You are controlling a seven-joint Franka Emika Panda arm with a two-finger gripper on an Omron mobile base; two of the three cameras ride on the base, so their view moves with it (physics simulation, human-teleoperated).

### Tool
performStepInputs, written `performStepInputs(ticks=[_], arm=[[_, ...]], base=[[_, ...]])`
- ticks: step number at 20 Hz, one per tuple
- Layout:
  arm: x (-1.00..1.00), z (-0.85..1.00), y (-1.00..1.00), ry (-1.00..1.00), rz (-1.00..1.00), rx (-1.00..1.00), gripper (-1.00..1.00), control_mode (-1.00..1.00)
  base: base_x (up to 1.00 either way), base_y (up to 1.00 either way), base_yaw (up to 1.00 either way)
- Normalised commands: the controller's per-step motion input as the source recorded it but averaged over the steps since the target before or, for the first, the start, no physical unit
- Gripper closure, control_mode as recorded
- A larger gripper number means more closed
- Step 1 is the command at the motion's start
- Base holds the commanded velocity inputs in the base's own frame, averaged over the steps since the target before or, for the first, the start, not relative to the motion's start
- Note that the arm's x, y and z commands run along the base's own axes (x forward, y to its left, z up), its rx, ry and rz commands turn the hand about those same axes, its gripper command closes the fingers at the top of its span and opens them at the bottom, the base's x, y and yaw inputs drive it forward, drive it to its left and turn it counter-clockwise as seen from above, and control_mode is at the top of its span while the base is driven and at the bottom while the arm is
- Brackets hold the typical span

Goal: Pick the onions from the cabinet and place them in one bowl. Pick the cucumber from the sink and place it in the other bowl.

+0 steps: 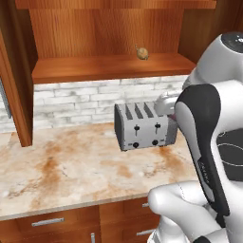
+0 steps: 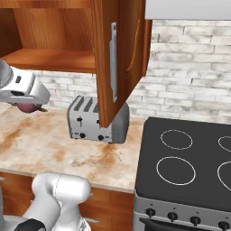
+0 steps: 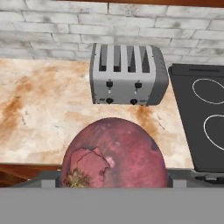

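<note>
A dull purple-red onion (image 3: 114, 153) sits between the fingers of my gripper (image 2: 26, 103), which is shut on it. It hangs above the counter, in front of the toaster and to its left as the right base view shows it, with the onion (image 2: 29, 107) peeking out under the white hand. The yellow-brown onion (image 1: 142, 53) rests on the plank shelf of the open wooden cabinet (image 1: 109, 67), up and behind the toaster. The bowls, the sink and the cucumber are out of view.
A silver four-slot toaster (image 1: 142, 128) stands on the marble counter (image 1: 71, 166) against the brick wall. The cabinet's open door (image 2: 119, 54) hangs over the toaster. A black stove top (image 2: 189, 162) adjoins the counter on the right. Drawers (image 1: 47, 221) run below.
</note>
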Motion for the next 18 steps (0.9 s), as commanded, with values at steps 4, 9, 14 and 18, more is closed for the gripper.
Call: performStepInputs(ticks=[4, 9, 14, 18], arm=[[-0.08, -0.19, -0.05, 0.02, 0.0, 0.0, 1.0, -1.0], [0.0, 0.0, 0.0, 0.0, 0.0, 0.0, 1.0, 1.0], [0.0, 0.0, 0.0, 0.0, 0.0, 0.0, 1.0, 1.0], [0.0, 0.0, 0.0, 0.0, 0.0, 0.0, 1.0, 1.0]], base=[[0.0, 0.0, 0.0], [-0.04, 0.0, 0.0], [-0.45, 0.0, -0.03], [-0.6, 0.0, -0.03]])
